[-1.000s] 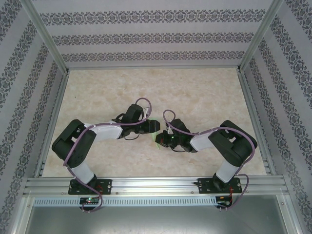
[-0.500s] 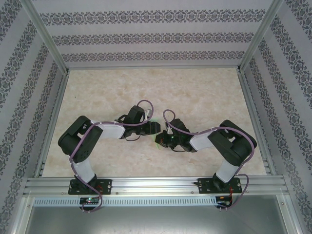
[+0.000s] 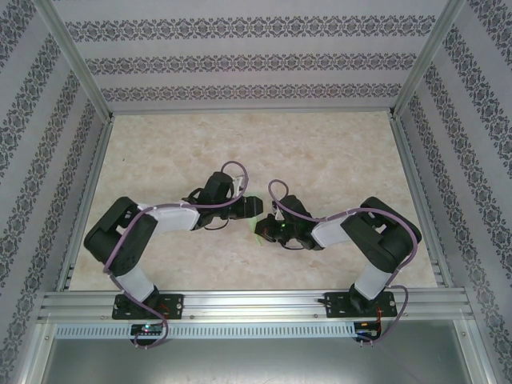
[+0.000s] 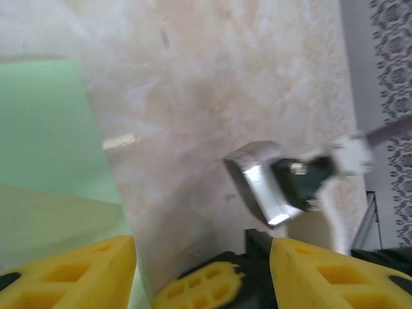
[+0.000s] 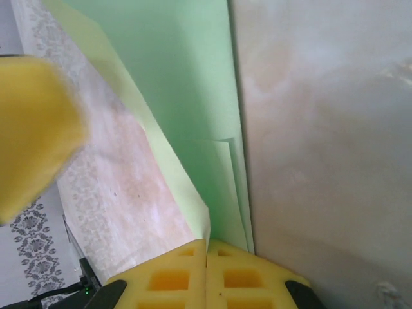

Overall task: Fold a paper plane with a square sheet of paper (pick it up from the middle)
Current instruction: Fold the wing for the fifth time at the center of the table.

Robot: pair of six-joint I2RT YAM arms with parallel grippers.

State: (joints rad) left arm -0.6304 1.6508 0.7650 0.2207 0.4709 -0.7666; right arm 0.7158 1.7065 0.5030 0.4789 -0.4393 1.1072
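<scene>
The square sheet of paper (image 5: 187, 96) is pale green and folded into layers along a long crease. My right gripper (image 5: 207, 248) is shut on its lower edge, holding it above the marbled table. From above, a sliver of the paper (image 3: 258, 233) shows at the right gripper (image 3: 264, 230) in the middle of the table. My left gripper (image 4: 199, 248) is open beside it, and the paper (image 4: 45, 148) runs past its left finger (image 4: 71, 270), not between the jaws. The paper's outline is cut off, so I cannot tell whether it has a paper plane shape.
The right arm's wrist, with a metal bracket (image 4: 261, 187) and a cable, hangs close in front of the left gripper. The left gripper's yellow finger (image 5: 32, 129) is blurred beside the paper. Patterned walls (image 3: 256, 60) and aluminium rails (image 3: 240, 304) enclose the table (image 3: 320, 152).
The left arm's elbow swung inward and back out, while its gripper stayed close to the right one and its jaws opened slightly. The right arm kept still, holding the paper.
</scene>
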